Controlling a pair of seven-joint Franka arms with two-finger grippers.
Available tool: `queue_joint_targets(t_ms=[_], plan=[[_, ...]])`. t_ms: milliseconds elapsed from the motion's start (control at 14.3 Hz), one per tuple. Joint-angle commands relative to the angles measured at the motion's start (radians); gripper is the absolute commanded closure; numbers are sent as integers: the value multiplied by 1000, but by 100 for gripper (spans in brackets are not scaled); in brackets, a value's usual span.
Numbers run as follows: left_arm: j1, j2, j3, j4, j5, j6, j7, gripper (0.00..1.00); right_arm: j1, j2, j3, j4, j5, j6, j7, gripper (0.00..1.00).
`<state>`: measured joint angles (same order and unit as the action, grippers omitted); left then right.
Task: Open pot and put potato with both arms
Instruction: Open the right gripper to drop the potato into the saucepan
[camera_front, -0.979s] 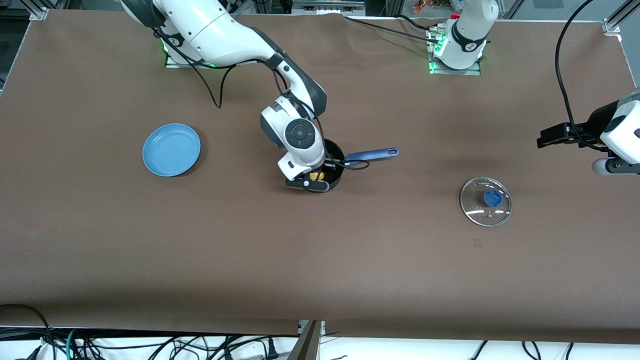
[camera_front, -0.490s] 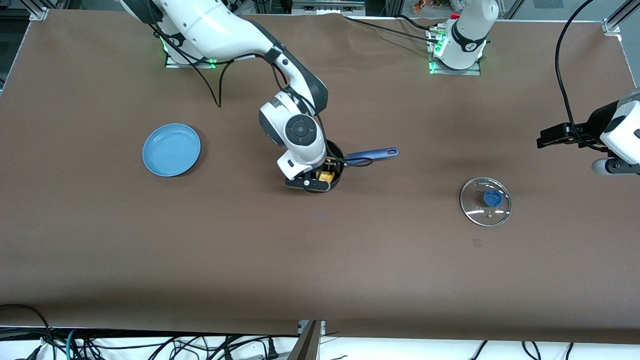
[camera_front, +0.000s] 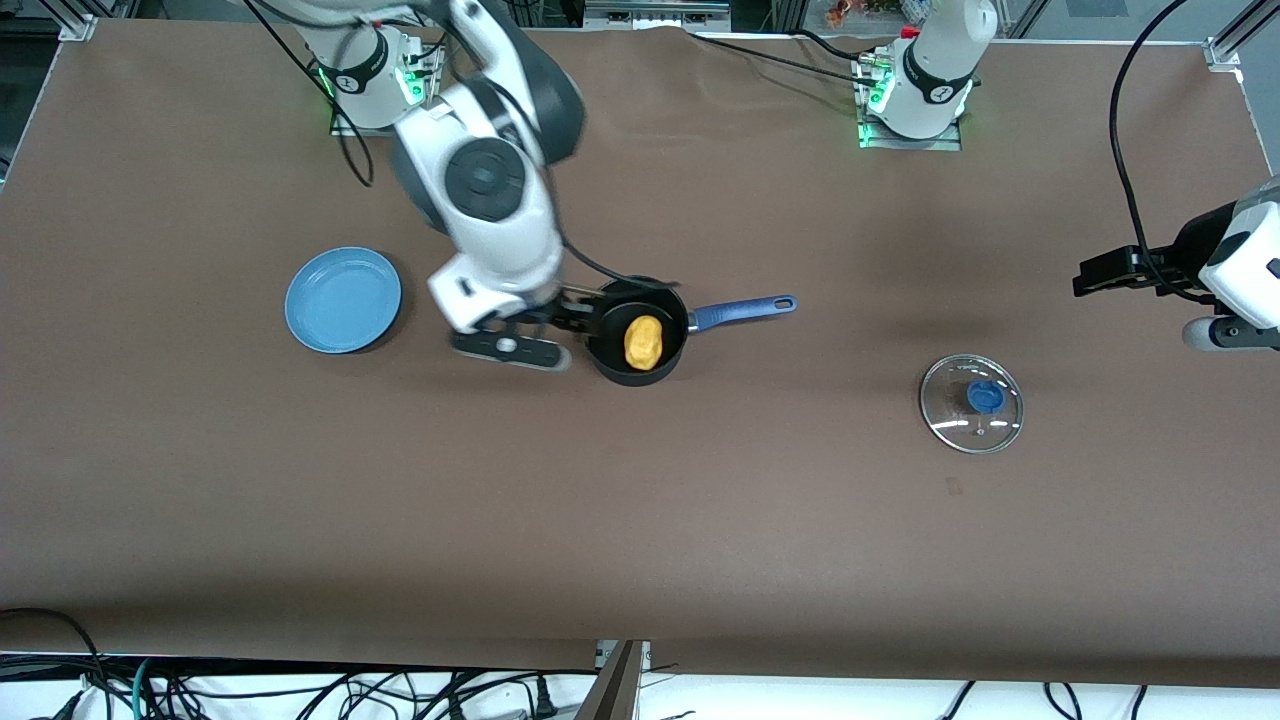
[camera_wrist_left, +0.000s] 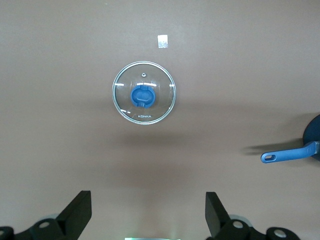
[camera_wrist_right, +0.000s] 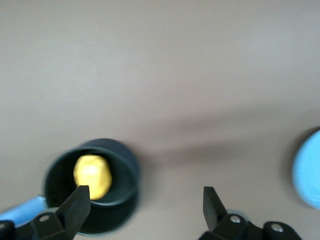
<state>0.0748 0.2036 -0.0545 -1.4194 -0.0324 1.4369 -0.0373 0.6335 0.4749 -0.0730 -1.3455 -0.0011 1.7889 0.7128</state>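
The black pot (camera_front: 612, 318) stands uncovered mid-table, its blue handle (camera_front: 745, 310) pointing toward the left arm's end. The yellow potato (camera_front: 644, 342) lies inside it, and it also shows in the right wrist view (camera_wrist_right: 92, 175) within the pot (camera_wrist_right: 122, 165). My right gripper (camera_front: 506, 348) is open and empty, raised over the table between the pot and the plate, close beside the pot; its own view (camera_wrist_right: 145, 194) shows the pot with the potato below, partly between the fingers. My left gripper (camera_front: 1222, 335) waits open and empty, high over the left arm's end, and its own view (camera_wrist_left: 147, 197) shows nothing between the fingers.
The glass lid (camera_front: 971, 403) with its blue knob lies flat on the table toward the left arm's end, nearer the front camera than the pot; the left wrist view shows it too (camera_wrist_left: 144, 99). A blue plate (camera_front: 343, 299) sits toward the right arm's end.
My right gripper has let go of the potato, risen out of the pot and moved toward the plate. The potato stays in the pot. The left arm has not moved.
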Motion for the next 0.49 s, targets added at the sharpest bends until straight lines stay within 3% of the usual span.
queue_joint_targets(t_ms=[0,210,420], plan=[[-4,7,-1,23,5,-16,-13,0,-21,-100,-115,-32,61,-101,-212,0],[-4,7,1,22,5,-16,-13,0,-151,-180,-126,-61,104,-192,-448,0],[-4,8,1,22,5,-16,-13,0,-300,-292,-125,-191,86,-188,-681,0]])
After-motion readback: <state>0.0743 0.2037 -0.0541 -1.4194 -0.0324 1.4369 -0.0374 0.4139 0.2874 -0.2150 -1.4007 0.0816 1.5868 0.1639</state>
